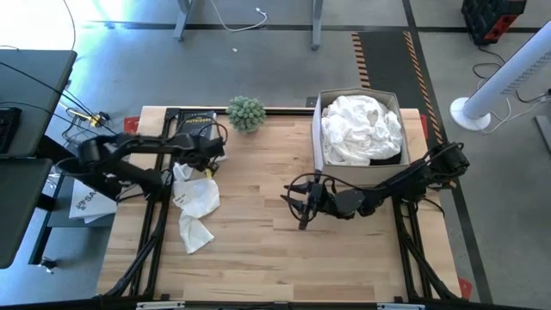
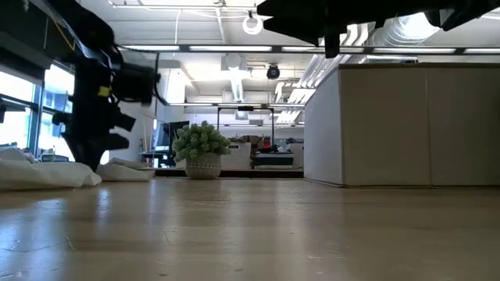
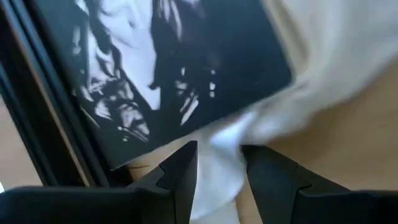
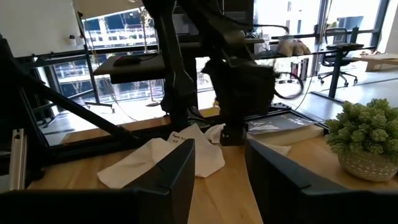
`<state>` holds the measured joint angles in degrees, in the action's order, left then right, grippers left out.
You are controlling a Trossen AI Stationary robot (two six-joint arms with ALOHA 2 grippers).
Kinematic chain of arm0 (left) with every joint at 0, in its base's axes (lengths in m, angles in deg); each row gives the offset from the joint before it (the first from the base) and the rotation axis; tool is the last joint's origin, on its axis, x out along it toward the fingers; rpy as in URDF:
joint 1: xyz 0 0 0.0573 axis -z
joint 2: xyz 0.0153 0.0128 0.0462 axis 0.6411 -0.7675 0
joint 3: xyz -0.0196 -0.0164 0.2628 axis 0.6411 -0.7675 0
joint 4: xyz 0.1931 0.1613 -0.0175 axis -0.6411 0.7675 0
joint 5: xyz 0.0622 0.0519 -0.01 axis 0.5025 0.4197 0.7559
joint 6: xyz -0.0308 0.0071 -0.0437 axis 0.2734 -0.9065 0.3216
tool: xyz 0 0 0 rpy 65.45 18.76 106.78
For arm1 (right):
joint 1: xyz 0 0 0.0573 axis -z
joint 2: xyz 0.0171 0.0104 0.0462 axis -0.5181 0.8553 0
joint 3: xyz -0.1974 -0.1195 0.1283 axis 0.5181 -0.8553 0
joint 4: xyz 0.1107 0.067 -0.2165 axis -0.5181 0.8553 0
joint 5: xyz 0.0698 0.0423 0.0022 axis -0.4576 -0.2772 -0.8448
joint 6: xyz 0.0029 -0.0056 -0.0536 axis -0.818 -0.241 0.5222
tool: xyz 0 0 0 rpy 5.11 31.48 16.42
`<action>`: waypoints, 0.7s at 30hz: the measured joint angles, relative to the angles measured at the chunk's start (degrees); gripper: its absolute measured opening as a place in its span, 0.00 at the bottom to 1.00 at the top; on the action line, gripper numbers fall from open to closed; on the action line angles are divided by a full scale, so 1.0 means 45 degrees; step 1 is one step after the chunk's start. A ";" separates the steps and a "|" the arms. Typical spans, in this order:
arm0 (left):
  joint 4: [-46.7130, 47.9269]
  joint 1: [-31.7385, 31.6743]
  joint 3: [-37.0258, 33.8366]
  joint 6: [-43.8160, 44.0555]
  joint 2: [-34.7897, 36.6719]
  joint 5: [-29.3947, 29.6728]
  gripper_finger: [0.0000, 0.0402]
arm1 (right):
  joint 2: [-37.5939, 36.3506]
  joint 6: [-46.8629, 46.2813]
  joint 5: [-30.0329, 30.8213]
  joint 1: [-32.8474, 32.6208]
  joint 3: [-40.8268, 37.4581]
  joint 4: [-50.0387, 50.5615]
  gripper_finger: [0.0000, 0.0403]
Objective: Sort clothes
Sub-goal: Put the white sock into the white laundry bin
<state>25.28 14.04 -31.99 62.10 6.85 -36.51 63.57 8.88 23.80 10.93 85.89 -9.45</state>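
left fingers straddle the white garment (right arm idle).

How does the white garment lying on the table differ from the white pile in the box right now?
The white garment on the table is loose and spread flat on the wood, while the white pile is bunched up and heaped inside the box. The table garment is smaller; the pile nearly fills its box. The left hand is down at the table garment's edge by the book; no hand is at the pile. Both are plain white fabric.
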 joint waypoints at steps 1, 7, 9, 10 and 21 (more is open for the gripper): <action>-0.0002 -0.0197 0.0086 -0.0247 -0.0409 -0.0239 0.33 | 0.0000 -0.0001 -0.0003 0.0000 0.0000 0.0000 0.35; 0.0193 -0.0122 0.0262 -0.0613 -0.1777 -0.0975 0.18 | 0.0000 -0.0005 -0.0003 0.0000 0.0000 0.0000 0.35; 0.0503 0.0192 0.0231 -0.0497 -0.1719 -0.1095 0.09 | -0.0005 -0.0005 -0.0008 0.0000 0.0000 0.0030 0.35; 0.0675 0.0348 0.0224 -0.0421 -0.1617 -0.1208 0.05 | -0.0005 -0.0005 -0.0003 0.0000 0.0000 0.0075 0.35; 0.0190 0.2735 0.2780 -0.0549 0.0669 -0.3380 0.01 | -0.0005 0.0012 0.0254 -0.0303 0.0000 0.0102 0.35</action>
<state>26.13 26.35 -19.48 59.63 9.86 -51.72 63.55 8.94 24.94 9.57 85.89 -8.99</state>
